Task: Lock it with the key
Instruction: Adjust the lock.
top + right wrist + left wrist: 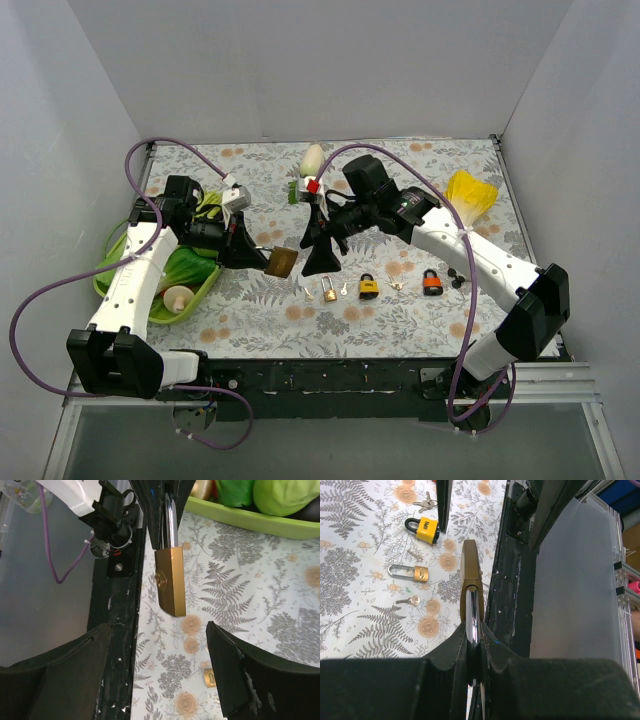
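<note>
Two grippers nose to nose near mid-table.

Left gripper (262,258): clamped tight on the chrome shackle (473,612) of the brass padlock (470,570). Padlock body jutting out past the fingertips, held off the table.

Right gripper (157,665): spread wide, nothing between the fingers (65,675). Padlock just ahead of them, roughly in line with the gap, not touching.

Hard to read:
- Shackle top buried between left gripper's pads, so can't tell latched or popped.
- Keyhole not made out in any view. Only a round mark on the side face, seen from right wrist.
- Left wrist view: lower third blocked by own black fingers. Both dark right-gripper fingers cut off at the top edge.
- Right wrist view: brass scrap (210,677) peeking at the inner edge of one finger, mostly covered, can't identify.

On the table beyond left gripper's tip:
- Small brass padlock (415,572), with two single keys (409,600) close by.
- Yellow padlock (426,529) further out.
- Pair of keys (425,501) past that, near the right gripper's finger.

Orange padlock (432,283) off to right gripper's outer side, close by its arm.

Green tray (240,517) behind left gripper, largely covered by that arm from above. Greens inside cropped by the frame edge in right wrist view.
</note>
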